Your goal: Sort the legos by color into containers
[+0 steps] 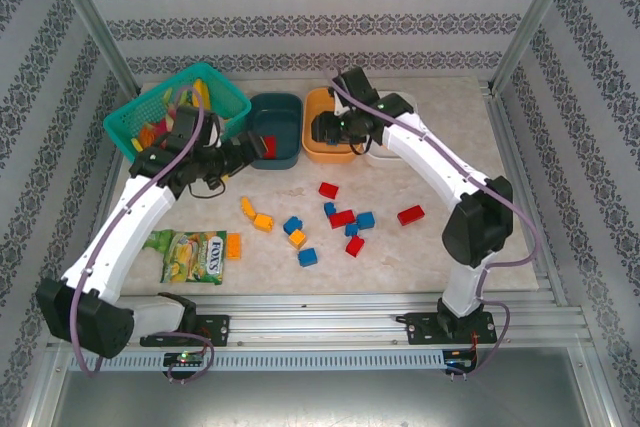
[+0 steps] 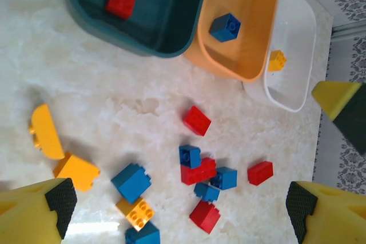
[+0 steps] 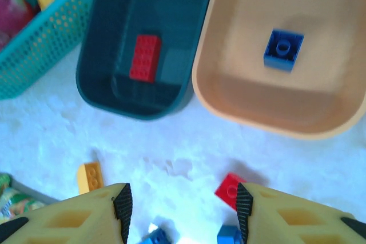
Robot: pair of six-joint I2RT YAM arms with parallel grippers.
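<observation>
teal bin (image 3: pixel 97 84): 1 red brick (image 3: pixel 144 56) inside.
orange bin (image 3: pixel 229 92): touching teal bin, 1 blue brick (image 3: pixel 283 50) inside.
white bin (image 2: pixel 297 32): 1 orange-yellow brick (image 2: pixel 277 60) inside.
loose legos (image 1: pixel 342 218): red/blue/orange-yellow, scattered on table (image 1: pixel 450 247) in front of bins.
L gripper (image 2: pixel 180 204): I see it wide open, empty, above loose legos.
R gripper (image 3: pixel 183 207): fingers apart, nothing betw them, nr front of teal + orange bins.
</observation>
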